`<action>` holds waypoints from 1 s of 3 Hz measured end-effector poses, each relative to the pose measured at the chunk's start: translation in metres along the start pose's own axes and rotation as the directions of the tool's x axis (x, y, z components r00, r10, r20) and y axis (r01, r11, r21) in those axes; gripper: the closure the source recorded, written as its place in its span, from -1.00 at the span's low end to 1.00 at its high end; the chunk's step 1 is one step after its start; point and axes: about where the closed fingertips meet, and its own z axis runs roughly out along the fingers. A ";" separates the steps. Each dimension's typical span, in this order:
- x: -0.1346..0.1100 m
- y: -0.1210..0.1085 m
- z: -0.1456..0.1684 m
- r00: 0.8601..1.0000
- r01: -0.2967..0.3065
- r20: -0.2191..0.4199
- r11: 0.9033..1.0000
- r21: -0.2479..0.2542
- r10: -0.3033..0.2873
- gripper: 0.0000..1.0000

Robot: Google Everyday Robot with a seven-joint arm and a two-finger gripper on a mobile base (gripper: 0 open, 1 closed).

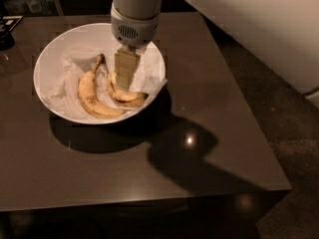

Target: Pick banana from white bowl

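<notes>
The white bowl (55,59) stands on the back left part of a dark table, lined with crumpled white paper. Two bananas lie in it. The banana (130,99), curved and yellow with a browned tip, lies at the right side of the bowl. A plumper banana (90,97) with a bent brownish stem lies to its left. My gripper (124,83) reaches straight down into the bowl from the grey wrist and sits right over the upper end of the curved banana, hiding that end and its stem.
The dark glossy table (199,148) has its right edge and front edge close by, with floor beyond on the right. A dark object (6,36) sits at the table's far left. A large white body (269,34) fills the upper right.
</notes>
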 end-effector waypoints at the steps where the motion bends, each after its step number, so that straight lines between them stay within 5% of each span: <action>1: -0.007 0.001 0.020 1.000 0.015 -0.024 0.998 -0.055 -0.016 -0.40; 3: -0.018 0.007 0.048 0.998 0.031 -0.056 0.989 -0.147 -0.040 -0.24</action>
